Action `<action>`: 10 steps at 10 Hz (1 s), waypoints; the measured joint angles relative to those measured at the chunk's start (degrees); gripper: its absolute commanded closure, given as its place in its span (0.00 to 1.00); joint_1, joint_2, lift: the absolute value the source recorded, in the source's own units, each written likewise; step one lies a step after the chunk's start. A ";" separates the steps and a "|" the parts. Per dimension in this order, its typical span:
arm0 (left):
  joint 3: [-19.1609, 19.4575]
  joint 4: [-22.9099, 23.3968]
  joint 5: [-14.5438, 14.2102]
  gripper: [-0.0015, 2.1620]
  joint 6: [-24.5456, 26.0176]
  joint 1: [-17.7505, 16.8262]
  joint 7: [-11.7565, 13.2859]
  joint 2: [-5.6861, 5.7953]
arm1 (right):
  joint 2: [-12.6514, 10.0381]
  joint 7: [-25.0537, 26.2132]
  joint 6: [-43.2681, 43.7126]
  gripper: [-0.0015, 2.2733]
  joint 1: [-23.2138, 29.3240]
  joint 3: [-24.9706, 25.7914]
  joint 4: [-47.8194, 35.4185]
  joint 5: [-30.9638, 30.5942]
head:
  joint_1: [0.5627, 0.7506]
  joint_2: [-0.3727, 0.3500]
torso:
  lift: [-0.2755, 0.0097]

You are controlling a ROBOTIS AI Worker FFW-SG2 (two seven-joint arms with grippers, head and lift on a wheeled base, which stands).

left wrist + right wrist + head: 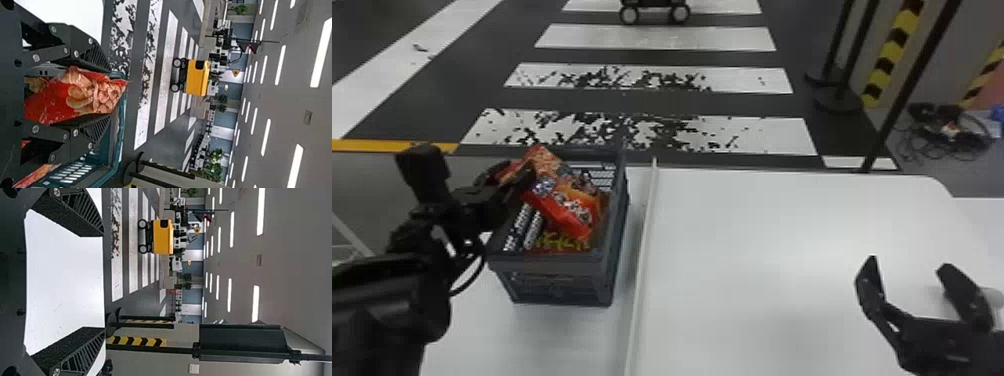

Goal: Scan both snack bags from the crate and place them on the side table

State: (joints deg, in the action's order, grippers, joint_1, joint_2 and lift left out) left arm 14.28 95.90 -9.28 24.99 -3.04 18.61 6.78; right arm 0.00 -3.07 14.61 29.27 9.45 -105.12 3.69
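My left gripper [518, 173] is over the left part of the grey crate [552, 280], shut on a red snack bag [567, 206]. The bag lies tilted across the crate opening, its held end raised near the rim. In the left wrist view, the left gripper [109, 93] has a finger along each side of the red bag [78, 96]. Beneath it in the crate is an orange-brown bag with yellow lettering [559, 242]. Over the white table at the right, my right gripper [908, 265] is open; the right wrist view shows the right gripper [104, 282] with nothing between its fingers.
White shows through the slots in the crate's left side. A raised pale strip [643, 250] runs between the crate's surface and the white table [757, 240]. Dark posts [907, 95] rise behind the table's far edge.
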 measured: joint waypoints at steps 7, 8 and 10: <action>-2.27 6.72 -0.22 0.99 0.12 2.66 -7.90 -0.92 | 0.00 0.00 0.11 0.03 0.05 -0.22 0.16 0.18 | 0.70 0.54 | 0.62; -1.94 9.66 -1.90 0.99 0.18 3.38 -8.34 -1.10 | 0.00 0.00 0.20 0.03 0.21 -0.28 0.03 0.13 | 0.70 0.54 | 0.62; -0.70 14.73 -6.20 0.99 0.60 5.09 -8.32 -1.69 | 0.00 0.00 0.53 0.03 0.47 -0.51 -0.05 -0.02 | 0.70 0.53 | 0.62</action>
State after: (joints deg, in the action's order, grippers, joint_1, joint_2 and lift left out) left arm 13.58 110.64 -15.48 25.58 2.04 10.29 5.10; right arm 0.00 -3.07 15.14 29.74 8.93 -105.17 3.67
